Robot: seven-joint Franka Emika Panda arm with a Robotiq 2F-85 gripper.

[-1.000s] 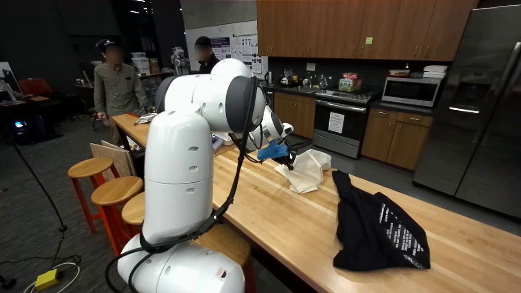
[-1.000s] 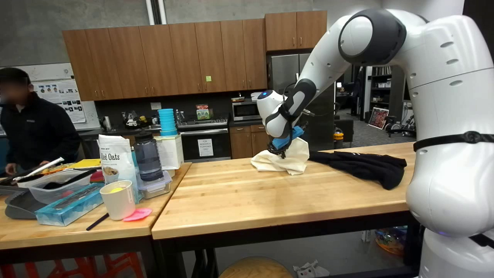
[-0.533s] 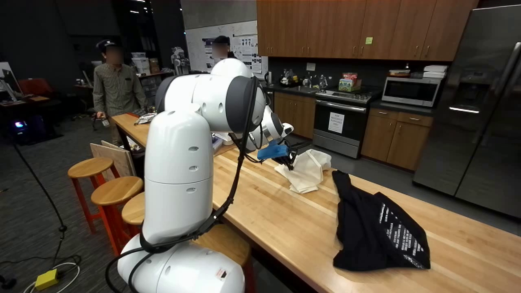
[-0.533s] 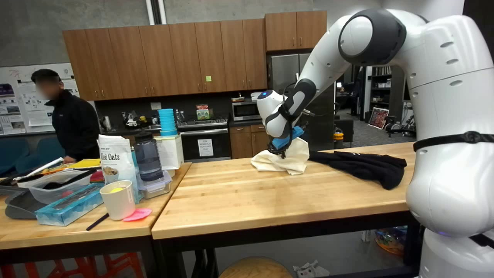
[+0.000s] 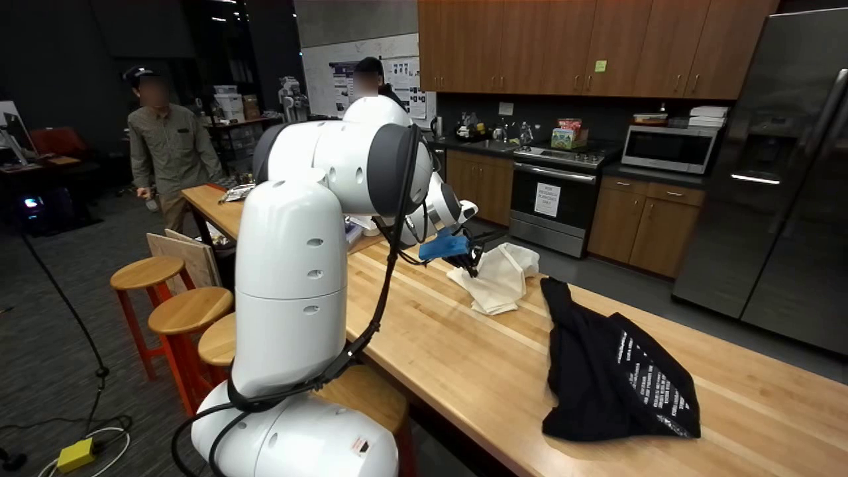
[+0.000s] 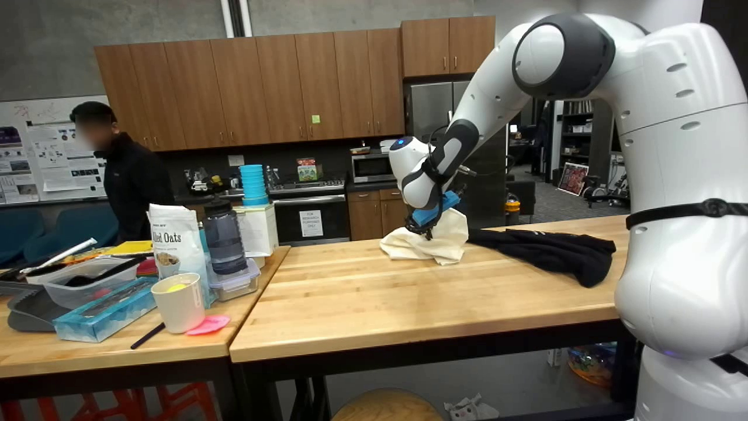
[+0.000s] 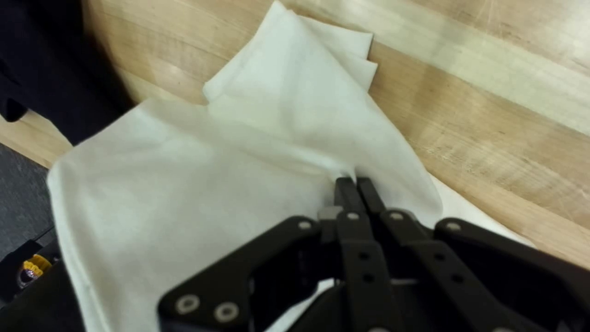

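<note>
My gripper (image 7: 356, 180) has its two black fingers pressed together on a pinch of cream cloth (image 7: 193, 184). A fold of the cloth rises between the fingertips in the wrist view. In both exterior views the gripper (image 5: 473, 270) (image 6: 428, 235) is low over the wooden table (image 5: 424, 318). The cloth (image 5: 501, 281) (image 6: 447, 241) lies crumpled on the table around the fingertips, its far part propped up. A black garment with white print (image 5: 596, 377) lies beside the cloth, and its dark edge shows in the wrist view (image 7: 50, 60).
An adjoining table (image 6: 193, 345) holds a bag of oats (image 6: 178, 240), a dark bottle (image 6: 225, 240), a pale cup (image 6: 178, 304), a blue box (image 6: 105, 310) and plastic tubs. Wooden stools (image 5: 190, 310) stand along the near side. Two people (image 5: 172, 146) (image 6: 134, 181) stand farther off.
The arm, gripper, cloth and black garment have not visibly moved. The person in dark clothes has walked along behind the tables, and the person in the checked shirt has shifted aside.
</note>
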